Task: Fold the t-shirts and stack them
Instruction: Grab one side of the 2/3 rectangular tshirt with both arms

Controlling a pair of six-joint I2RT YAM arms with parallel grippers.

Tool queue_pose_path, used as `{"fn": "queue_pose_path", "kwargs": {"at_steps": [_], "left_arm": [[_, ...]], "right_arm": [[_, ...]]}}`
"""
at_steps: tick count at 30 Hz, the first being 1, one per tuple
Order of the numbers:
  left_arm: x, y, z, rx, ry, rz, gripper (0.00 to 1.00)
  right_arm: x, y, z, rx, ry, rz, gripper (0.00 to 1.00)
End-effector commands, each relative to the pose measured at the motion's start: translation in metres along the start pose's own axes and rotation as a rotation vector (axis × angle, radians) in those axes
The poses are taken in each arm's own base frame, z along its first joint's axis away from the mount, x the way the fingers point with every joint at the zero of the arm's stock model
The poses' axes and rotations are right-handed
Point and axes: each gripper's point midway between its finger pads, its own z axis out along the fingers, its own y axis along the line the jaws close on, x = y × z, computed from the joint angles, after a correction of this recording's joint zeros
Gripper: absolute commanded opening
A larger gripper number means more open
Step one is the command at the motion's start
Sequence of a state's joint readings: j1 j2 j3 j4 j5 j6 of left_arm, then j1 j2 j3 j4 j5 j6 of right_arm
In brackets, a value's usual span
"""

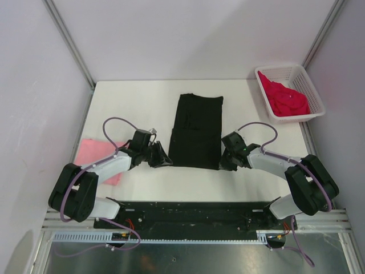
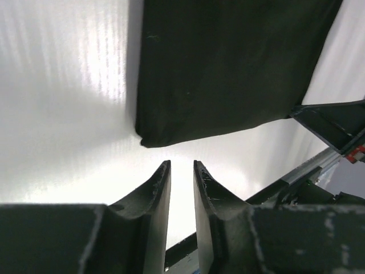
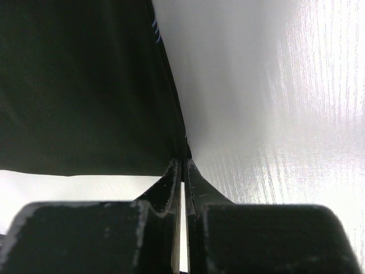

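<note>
**Top view.** You see your left claw at the near left corner of the black cloth t-shirt, which lies folded into a long rectangle. Your right claw is at its near right corner. To the outer side of the left claw, a light pink cloth t-shirt lies flat by the left edge of the white table. Far beyond the right claw and to its outer side, a crimson-red cloth t-shirt is heaped in a white plastic lattice basket.

**Left wrist view.** The left claw is slightly open. Only white table shows through the narrow gap, and it holds nothing. The corner of the black cloth t-shirt lies just ahead of the tips and a little to their left, apart from them.

**Right wrist view.** The right claw is closed to a thin slit, pinching the edge of the black cloth t-shirt, which runs straight into its tips. Cloth spreads ahead and to the left of the claw, with bare table to its right.
</note>
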State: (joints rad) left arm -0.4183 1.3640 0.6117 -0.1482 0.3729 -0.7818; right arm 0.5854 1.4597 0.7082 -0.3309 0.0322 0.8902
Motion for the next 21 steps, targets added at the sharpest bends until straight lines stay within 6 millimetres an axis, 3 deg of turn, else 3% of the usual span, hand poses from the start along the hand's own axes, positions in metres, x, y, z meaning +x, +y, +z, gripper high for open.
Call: {"fn": "queue_pose_path", "kwargs": {"at_steps": [1,8,21], "left_arm": [[-0.002,0.013,-0.005,-0.049,-0.046,0.032,0.28],[0.003,0.025,0.001,-0.087,-0.024,0.027,0.33],[-0.010,0.024,0.015,-0.101,-0.033,0.027,0.35]], "right_arm": [[0.001,-0.011,0.001,0.042,-0.012,-0.002,0.01],[0.001,-0.010,-0.002,0.034,-0.009,-0.005,0.00],[0.002,-0.011,0.000,0.032,0.000,-0.017,0.00]]}}
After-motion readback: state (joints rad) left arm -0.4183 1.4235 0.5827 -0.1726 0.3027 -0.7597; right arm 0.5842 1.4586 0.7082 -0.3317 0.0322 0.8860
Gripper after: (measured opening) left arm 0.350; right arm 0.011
